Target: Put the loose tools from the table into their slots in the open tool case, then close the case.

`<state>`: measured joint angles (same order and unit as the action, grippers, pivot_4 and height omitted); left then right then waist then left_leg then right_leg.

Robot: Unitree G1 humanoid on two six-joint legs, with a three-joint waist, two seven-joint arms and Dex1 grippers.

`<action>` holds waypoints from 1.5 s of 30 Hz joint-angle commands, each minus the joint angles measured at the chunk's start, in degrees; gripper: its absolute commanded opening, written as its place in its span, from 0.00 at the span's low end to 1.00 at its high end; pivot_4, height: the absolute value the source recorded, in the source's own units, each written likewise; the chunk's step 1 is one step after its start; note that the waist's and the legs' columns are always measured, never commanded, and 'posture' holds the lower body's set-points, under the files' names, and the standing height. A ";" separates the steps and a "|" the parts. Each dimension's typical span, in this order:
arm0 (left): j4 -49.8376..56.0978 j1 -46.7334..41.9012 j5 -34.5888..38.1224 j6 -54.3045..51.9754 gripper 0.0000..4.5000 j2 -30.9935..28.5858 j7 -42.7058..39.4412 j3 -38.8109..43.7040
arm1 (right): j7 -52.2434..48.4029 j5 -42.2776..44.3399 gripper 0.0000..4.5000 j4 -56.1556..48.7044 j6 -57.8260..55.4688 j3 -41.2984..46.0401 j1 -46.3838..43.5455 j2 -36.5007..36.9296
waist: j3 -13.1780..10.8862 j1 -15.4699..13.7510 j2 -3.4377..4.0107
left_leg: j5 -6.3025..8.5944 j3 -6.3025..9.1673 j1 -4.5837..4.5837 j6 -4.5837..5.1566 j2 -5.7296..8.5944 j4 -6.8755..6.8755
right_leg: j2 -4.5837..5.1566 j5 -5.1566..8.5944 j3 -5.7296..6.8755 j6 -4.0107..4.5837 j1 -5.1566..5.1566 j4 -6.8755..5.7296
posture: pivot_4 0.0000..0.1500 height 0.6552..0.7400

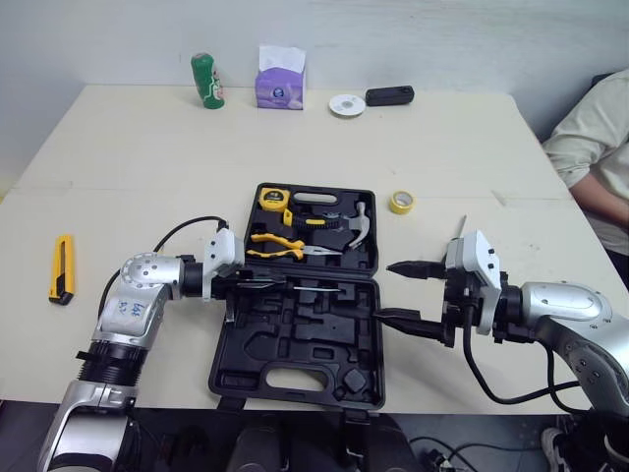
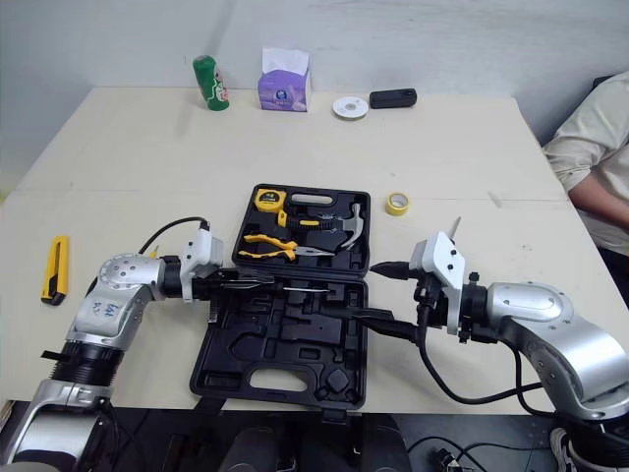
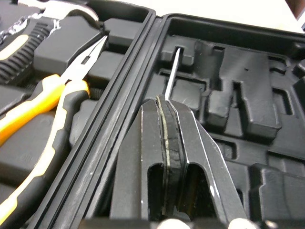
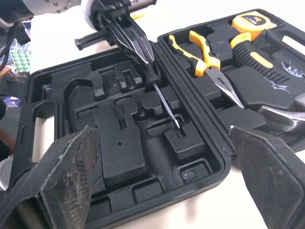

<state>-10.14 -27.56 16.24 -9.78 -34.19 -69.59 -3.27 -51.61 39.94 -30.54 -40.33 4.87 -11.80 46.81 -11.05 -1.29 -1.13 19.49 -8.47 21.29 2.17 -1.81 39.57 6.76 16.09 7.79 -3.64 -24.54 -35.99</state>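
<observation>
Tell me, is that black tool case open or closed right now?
Open. The tool case lies spread flat, both moulded halves facing up.

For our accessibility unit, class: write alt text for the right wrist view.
The left tool holds a thin screwdriver, its tip at a slot in the open black tool case. The case's other half holds yellow-handled pliers, a tape measure and a hammer. The right tool stands open.

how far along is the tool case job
Done: tape measure, pliers and hammer sit in the far half of the tool case. In hand: the left gripper is shut on a screwdriver, tip at a slot in the near half; the right gripper is open beside it. Left: the utility knife lies on the table, and the case is open.
</observation>
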 commanded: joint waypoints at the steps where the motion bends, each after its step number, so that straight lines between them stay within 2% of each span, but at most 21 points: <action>1: -0.61 -1.42 -1.66 -1.02 0.01 -1.31 -0.86 -1.92 | 0.25 0.23 1.00 -0.96 0.69 -0.17 -0.22 -0.64 | 0.00 0.00 0.00 | 0.00 0.00 0.00 0.00 0.00 0.00 | 0.00 0.00 0.00 0.00 0.00 0.00 | 1.00 0.90; 5: -1.39 -1.96 -1.95 -3.54 0.01 -2.05 -1.42 -3.11 | 0.90 0.19 1.00 -1.64 0.51 -0.53 0.09 -1.27 | 0.02 0.23 0.02 | 0.00 -0.02 -0.04 0.00 -0.01 0.00 | -0.01 0.00 -0.03 0.00 0.00 -0.01 | 1.00 0.90; 13: -5.86 -2.28 -7.92 -0.22 0.01 -4.21 -1.52 -7.85 | 2.17 -0.91 1.00 -2.04 1.36 -1.02 0.95 -2.14 | 0.28 0.48 0.04 | 0.00 -0.03 -0.09 -0.01 -0.02 0.00 | -0.01 0.00 -0.04 0.01 0.03 -0.03 | 1.00 0.90; 25: -11.10 -4.18 -13.01 3.95 0.01 -3.14 -0.30 -12.84 | 2.54 -1.22 1.00 -2.22 1.35 -0.64 1.94 -1.83 | 1.34 0.51 0.75 | 0.03 -0.02 -0.27 0.00 -0.01 -0.02 | 0.08 0.01 -0.06 0.02 0.17 -0.02 | 1.00 0.90; 28: -9.10 -2.84 -13.65 3.52 0.01 -4.42 -1.92 -14.03 | 2.59 -1.40 1.00 -2.61 1.41 -0.78 2.83 -1.91 | 1.42 0.52 0.81 | 0.05 -0.02 -0.27 0.02 -0.01 -0.02 | 0.10 0.01 -0.06 0.02 0.18 -0.01 | 1.00 0.90; 33: -10.39 -2.62 -17.23 3.90 0.01 -5.38 -0.14 -15.40 | 2.47 -1.40 1.00 -3.26 1.69 -1.10 3.59 -2.13 | 1.84 0.81 0.93 | 0.05 -0.02 -0.32 0.02 -0.01 -0.05 | 0.10 0.02 -0.06 0.03 0.19 0.00 | 1.00 0.90; 35: -9.53 -1.97 -18.84 4.27 0.01 -6.68 -1.26 -16.93 | 2.06 -0.97 1.00 -3.57 1.66 -1.25 3.49 -2.25 | 2.18 1.11 0.93 | 0.06 -0.02 -0.47 0.02 -0.01 -0.12 | 0.10 0.03 -0.07 0.05 0.28 0.00 | 1.00 0.90; 40: -9.98 -1.81 -20.41 5.18 0.01 -6.91 -0.43 -18.19 | 2.07 -1.58 1.00 -2.68 1.66 -2.02 2.38 -2.64 | 2.54 1.57 1.14 | 0.66 -0.03 -1.79 0.19 -0.11 -0.71 | 0.08 0.21 -0.14 0.26 1.31 0.29 | 1.00 0.90; 45: -9.91 -1.15 -20.96 7.35 0.01 -7.20 -1.66 -18.56 | 1.54 -2.08 1.00 -2.33 1.54 -2.52 1.65 -2.40 | 2.67 1.54 1.34 | 0.67 -0.03 -2.00 0.08 -0.15 -0.86 | 0.05 0.27 -0.19 0.35 1.35 0.26 | 1.00 0.90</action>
<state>-15.64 -33.66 1.91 -1.15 -40.21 -69.42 -14.92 -49.48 37.63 -31.56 -39.91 2.47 -9.44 44.36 -8.38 0.25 0.21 20.15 -8.51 19.28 2.23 -1.96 38.68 6.81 16.37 7.59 -3.28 -23.20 -35.73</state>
